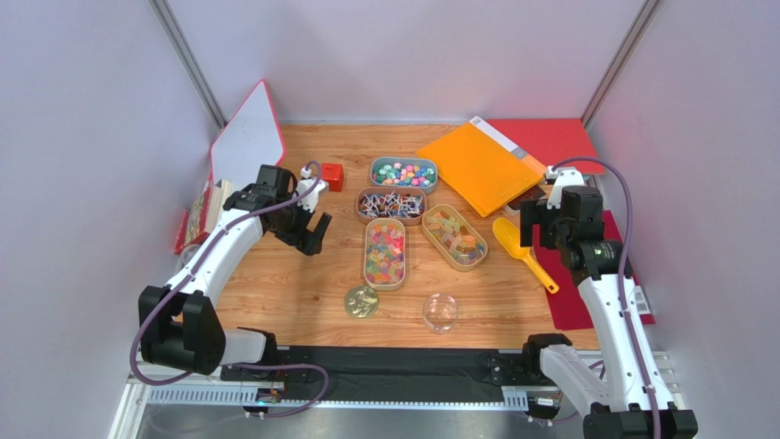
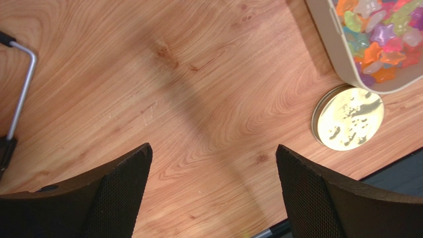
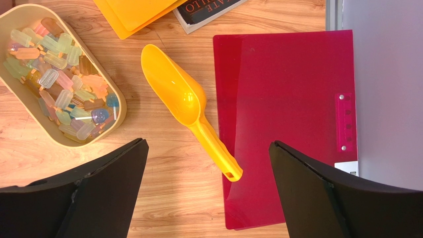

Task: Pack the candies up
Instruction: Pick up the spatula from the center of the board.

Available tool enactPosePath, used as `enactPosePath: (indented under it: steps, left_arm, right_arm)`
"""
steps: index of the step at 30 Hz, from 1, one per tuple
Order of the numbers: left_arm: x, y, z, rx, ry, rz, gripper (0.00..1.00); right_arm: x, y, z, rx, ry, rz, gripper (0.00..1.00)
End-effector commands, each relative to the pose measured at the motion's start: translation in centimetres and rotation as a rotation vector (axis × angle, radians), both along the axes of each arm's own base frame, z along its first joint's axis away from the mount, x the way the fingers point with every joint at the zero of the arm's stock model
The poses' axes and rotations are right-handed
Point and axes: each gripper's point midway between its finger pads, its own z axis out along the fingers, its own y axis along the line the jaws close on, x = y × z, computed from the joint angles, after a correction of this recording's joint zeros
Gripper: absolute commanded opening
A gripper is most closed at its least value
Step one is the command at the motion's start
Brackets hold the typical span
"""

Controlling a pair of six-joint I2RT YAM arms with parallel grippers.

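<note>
The left gripper (image 2: 213,148) hangs spread wide over the counter (image 2: 188,74). The right gripper (image 3: 207,142), also spread and empty, is above a scoop (image 3: 178,94). The candies (image 1: 385,249) lie in four trays (image 1: 366,252) mid-counter.

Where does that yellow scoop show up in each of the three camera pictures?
Top external: the yellow scoop lies right of centre.
Left wrist: not in it.
Right wrist: the yellow scoop lies mid-picture, bowl to the upper left.
Shared landmark: the red folder under its handle tip, in both those views.
</note>
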Motion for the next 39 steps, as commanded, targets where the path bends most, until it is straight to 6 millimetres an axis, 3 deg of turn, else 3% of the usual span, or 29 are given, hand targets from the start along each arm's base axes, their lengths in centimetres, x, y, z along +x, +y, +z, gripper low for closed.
enactPosePath:
  steps: [1, 4, 7, 10, 13, 14, 19, 22, 27, 32, 39]
  left_arm:
    - [0.2, -2.2, 3.1, -0.135, -0.012, 0.011, 1.0]
    - [1.2, -3.3, 5.2, -0.224, -0.043, 0.055, 1.0]
    - [2.7, -2.9, 6.8, -0.272, -0.051, 0.15, 1.0]
    - [2.6, -3.9, 8.4, -0.421, -0.024, 0.113, 1.0]
    - [1.4, -4.8, 8.4, -0.497, 0.013, 0.048, 0.95]
    - [1.1, -5.0, 8.2, -0.5, 0.014, 0.027, 0.88]
    - [-0.7, -4.4, 6.0, -0.226, -0.064, -0.143, 0.78]
    - [-0.7, -3.6, 5.7, -0.09, -0.133, -0.207, 0.75]
    - [0.6, -4.6, 7.6, -0.101, -0.199, -0.24, 0.66]
    - [1.2, -6.5, 8.8, -0.186, -0.177, -0.251, 0.65]
    - [2.5, -6.2, 8.8, -0.126, -0.203, -0.252, 0.64]
  right_arm:
    - [0.6, -0.7, 1.5, -0.06, -0.061, 0.032, 1.0]
    - [0.0, 0.2, 1.6, -0.078, -0.033, 0.145, 1.0]
    - [0.0, 0.6, 2.5, -0.074, -0.074, 0.181, 0.99]
    - [0.0, 1.8, 2.9, -0.02, -0.092, 0.22, 0.93]
    - [0.0, 1.8, 2.6, -0.037, -0.089, 0.235, 0.9]
    - [-0.2, 1.6, 2.0, -0.052, -0.081, 0.238, 0.89]
    - [-1.6, -0.8, -1.5, -0.229, 0.006, 0.261, 0.83]
    - [-2.9, -0.9, -3.8, -0.267, 0.051, 0.316, 0.77]
    - [-4.1, -1.5, -8.1, -0.319, 0.135, 0.358, 0.71]
    - [-2.6, -2.0, -9.6, -0.357, 0.146, 0.357, 0.68]
    - [-0.9, -2.8, -11.1, -0.384, 0.189, 0.336, 0.65]
